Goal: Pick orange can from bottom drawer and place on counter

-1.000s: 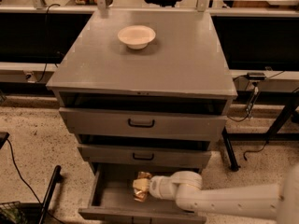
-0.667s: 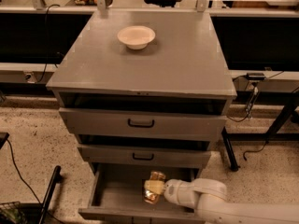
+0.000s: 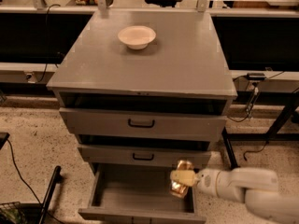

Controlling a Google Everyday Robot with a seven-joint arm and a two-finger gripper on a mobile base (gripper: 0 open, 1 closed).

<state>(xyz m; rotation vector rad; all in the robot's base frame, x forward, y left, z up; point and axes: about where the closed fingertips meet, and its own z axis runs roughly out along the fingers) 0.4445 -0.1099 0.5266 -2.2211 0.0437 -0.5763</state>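
Observation:
The orange can (image 3: 180, 180) is shiny orange-gold and sits tilted in my gripper (image 3: 183, 177), which is shut on it. I hold it above the right part of the open bottom drawer (image 3: 135, 195), just below the front of the middle drawer. My white arm (image 3: 243, 188) comes in from the lower right. The drawer's grey tray shows nothing else inside. The counter (image 3: 182, 59) is the flat grey top of the cabinet, well above the can.
A white bowl (image 3: 136, 36) sits at the back left of the counter. Two upper drawers with black handles (image 3: 141, 123) are pulled slightly out. Cables and a black leg (image 3: 46, 195) lie on the speckled floor to the left. A dark table frame (image 3: 280, 120) stands to the right.
My gripper has lifted the can from the drawer floor and carried it right and up, towards the drawer's right side. The arm has drawn back to the right.

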